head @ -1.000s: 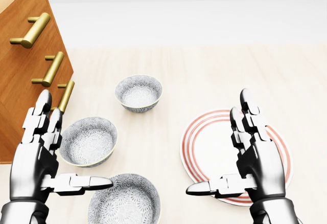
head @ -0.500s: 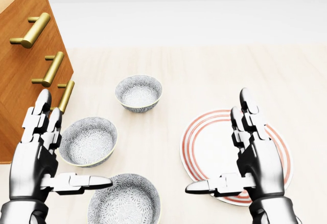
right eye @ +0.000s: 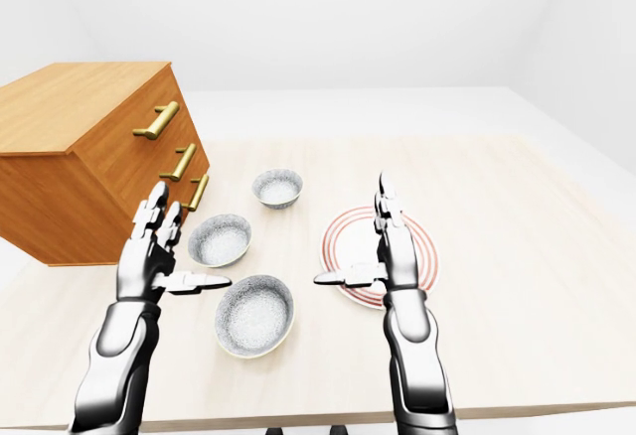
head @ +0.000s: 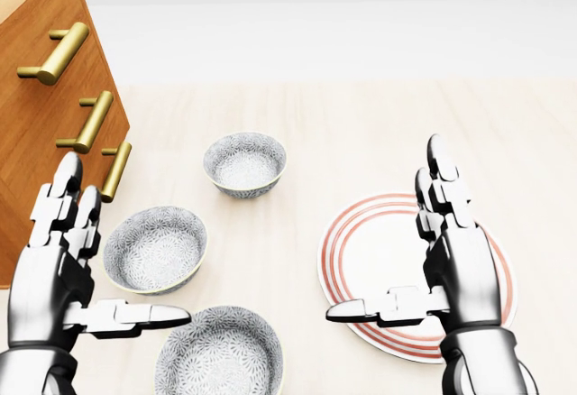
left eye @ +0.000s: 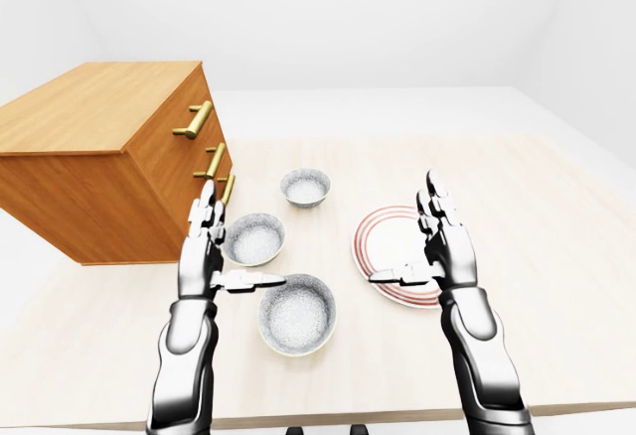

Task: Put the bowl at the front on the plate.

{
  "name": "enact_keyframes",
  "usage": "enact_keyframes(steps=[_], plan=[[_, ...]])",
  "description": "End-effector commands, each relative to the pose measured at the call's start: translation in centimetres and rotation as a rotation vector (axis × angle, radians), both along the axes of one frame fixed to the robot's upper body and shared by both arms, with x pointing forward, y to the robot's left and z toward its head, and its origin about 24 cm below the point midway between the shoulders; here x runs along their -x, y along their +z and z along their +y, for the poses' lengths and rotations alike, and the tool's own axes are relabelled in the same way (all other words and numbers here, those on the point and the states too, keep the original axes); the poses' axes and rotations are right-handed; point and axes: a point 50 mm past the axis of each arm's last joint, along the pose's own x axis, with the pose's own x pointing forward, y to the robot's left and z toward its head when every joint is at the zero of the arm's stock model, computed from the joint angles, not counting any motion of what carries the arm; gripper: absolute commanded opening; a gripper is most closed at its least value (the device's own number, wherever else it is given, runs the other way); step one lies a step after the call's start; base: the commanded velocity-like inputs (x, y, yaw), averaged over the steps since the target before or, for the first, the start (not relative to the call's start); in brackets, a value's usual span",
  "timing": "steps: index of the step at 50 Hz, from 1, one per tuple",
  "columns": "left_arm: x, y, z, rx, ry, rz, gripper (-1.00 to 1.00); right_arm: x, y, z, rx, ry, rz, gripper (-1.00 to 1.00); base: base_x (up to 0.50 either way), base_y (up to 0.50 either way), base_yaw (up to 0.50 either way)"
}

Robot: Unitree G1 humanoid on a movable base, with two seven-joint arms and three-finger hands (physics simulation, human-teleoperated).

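Pale wooden table (head: 361, 115) and the orange-brown wooden drawer chest with brass handles (left eye: 89, 157) sit exactly where they were half a second ago, so the base isn't rolling. The white plate with red rings (head: 370, 260) is right of centre in the head view, with nothing on it. There are three grey patterned ceramic bowls left of it. My guess for the target is the lowest bowl (head: 219, 354), at the bottom edge, untouched and apart from the plate. The only change is that the left hand (head: 50, 287) drifted slightly left and up, and the right hand (head: 464, 273) crept up. Both are splayed wide and holding nothing, so no grasp has started yet.
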Motion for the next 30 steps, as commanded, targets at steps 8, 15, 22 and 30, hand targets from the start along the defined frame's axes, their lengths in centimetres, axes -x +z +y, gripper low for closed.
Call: enact_keyframes(steps=[8,15,22,30], plan=[[-0.2,0.8,0.9,-0.015,0.017,-0.032,0.98,-0.6,1.9,0.6,0.142,-0.036,-0.083,1.0,0.0,0.0,0.0],[-0.4,1.4,1.7,-0.02,0.036,-0.054,0.98,-0.4,2.4,1.2,0.189,-0.031,-0.106,1.0,0.0,0.0,0.0],[-0.6,1.7,2.3,-0.025,0.053,-0.064,0.98,0.0,2.8,2.2,0.284,-0.018,-0.13,1.0,0.0,0.0,0.0],[-0.8,2.0,2.9,-0.024,0.069,-0.071,0.98,0.4,2.7,3.3,0.365,0.013,-0.132,1.0,0.0,0.0,0.0]])
